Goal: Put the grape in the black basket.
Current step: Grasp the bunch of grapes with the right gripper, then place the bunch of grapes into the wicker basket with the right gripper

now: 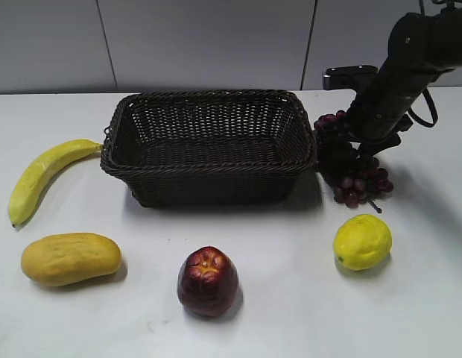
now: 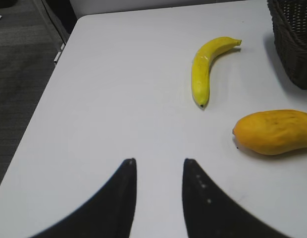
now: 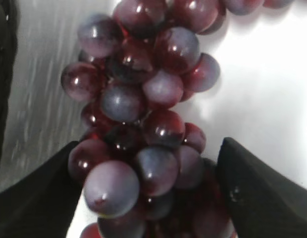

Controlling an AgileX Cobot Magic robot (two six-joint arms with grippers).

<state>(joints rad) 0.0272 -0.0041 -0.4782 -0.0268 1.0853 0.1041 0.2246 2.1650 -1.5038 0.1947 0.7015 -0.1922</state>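
Grape [image 3: 143, 129]: glossy round red-purple berries, centre right of the exterior frame, beside the black basket [image 1: 209, 145] of woven wicker. Right gripper [image 3: 148, 191]: jaws spread, flanking the bunch; contact unclear. Left gripper [image 2: 158, 198]: jaws apart, holding nothing, bases cut off.

Banana [image 2: 205, 69] beside mango [image 2: 275, 132]

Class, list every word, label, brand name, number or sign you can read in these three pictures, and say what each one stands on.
None: no readable text on the basket, grapes, banana, mango, apple, lemon, table or the claws.
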